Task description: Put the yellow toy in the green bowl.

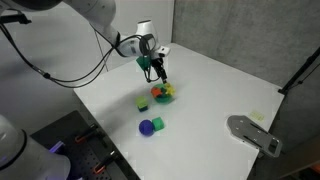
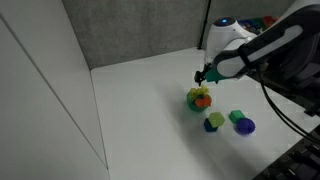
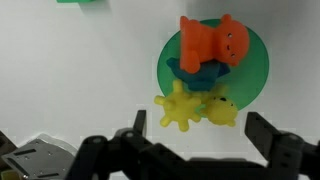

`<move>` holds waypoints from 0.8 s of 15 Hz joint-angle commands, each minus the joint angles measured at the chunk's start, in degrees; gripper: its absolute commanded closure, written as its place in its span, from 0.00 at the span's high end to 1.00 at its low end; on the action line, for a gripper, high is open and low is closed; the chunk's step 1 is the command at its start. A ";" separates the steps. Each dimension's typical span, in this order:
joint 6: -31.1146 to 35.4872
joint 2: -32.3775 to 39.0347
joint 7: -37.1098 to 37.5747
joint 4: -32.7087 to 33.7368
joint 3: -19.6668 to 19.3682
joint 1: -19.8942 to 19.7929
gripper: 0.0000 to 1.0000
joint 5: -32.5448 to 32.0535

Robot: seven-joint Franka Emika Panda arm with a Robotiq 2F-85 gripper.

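In the wrist view the green bowl [image 3: 250, 70] holds an orange toy [image 3: 212, 42] lying on a blue piece. The roundish yellow toy [image 3: 222, 111] lies at the bowl's near rim and overlaps its edge. A spiky yellow toy [image 3: 178, 105] touches it on the left. My gripper [image 3: 200, 135] is open and empty, with its fingers spread on either side just short of the yellow toys. In both exterior views the gripper [image 1: 157, 72] [image 2: 203, 76] hovers right above the bowl [image 1: 164, 94] [image 2: 199, 98].
A yellow-green cube [image 1: 143, 103] sits beside the bowl. A blue ball [image 1: 146, 127] [image 2: 246, 127] and a green block [image 1: 158, 123] [image 2: 236, 116] lie nearer the table's front edge. A grey flat object [image 1: 255, 133] lies at the table's edge.
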 commanded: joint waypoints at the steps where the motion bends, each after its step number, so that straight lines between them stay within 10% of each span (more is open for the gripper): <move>1: -1.47 -8.54 -6.32 -7.09 4.47 -5.67 1.00 1.98; 12: -20.72 -27.62 -26.15 -17.05 9.97 -17.91 1.00 14.17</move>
